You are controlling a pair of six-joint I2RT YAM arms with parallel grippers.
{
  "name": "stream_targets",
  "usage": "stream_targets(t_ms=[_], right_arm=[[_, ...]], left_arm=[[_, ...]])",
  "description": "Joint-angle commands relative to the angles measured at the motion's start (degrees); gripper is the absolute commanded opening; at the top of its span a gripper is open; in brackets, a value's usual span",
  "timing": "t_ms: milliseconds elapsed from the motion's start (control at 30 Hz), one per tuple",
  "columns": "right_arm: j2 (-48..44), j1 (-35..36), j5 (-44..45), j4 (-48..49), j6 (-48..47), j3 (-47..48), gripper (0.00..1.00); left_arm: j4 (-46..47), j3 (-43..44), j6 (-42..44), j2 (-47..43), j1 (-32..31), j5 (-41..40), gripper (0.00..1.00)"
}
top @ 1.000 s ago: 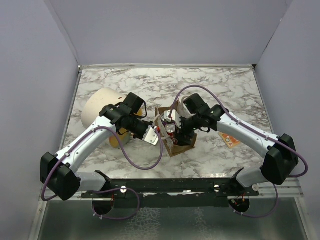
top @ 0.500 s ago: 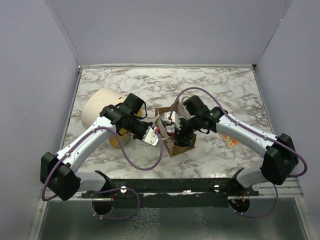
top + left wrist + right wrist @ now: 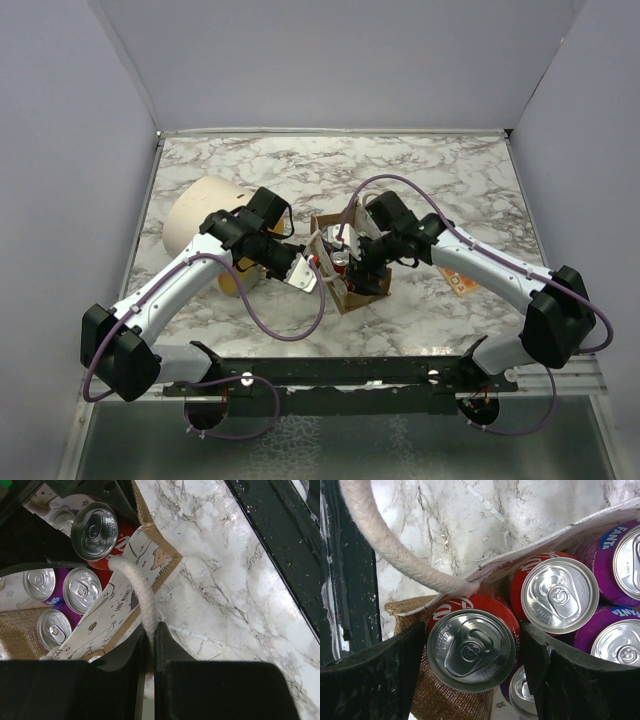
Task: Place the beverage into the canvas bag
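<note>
One red silver-topped can (image 3: pixel 470 647) in right gripper (image 3: pixel 470 662); left gripper (image 3: pixel 151 652) pinches rope handle (image 3: pixel 137 587).

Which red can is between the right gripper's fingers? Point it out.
The lower-left red Coca-Cola can, flanked by both fingers below the rope handle; the other red can sits outside them, beside the purple Fanta cans.

Plain lavender-grey walls (image 3: pixel 330 60) enclose a white marble-veined bench (image 3: pixel 450 170); a black rail (image 3: pixel 350 372) edges its near side.
</note>
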Motion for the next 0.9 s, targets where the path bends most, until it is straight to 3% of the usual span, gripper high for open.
stream_targets(t_ms=[0, 867], right_arm=[[1.0, 0.9, -4.0, -3.5, -0.2, 1.7, 0.76], [1.6, 1.0, -6.4, -7.2, -1.6, 5.7, 0.82]], left_arm=[[-1.2, -0.2, 1.2, -1.1, 0.3, 1.5, 0.0], [-0.3, -1.5, 0.9, -2.4, 0.3, 0.8, 0.0]])
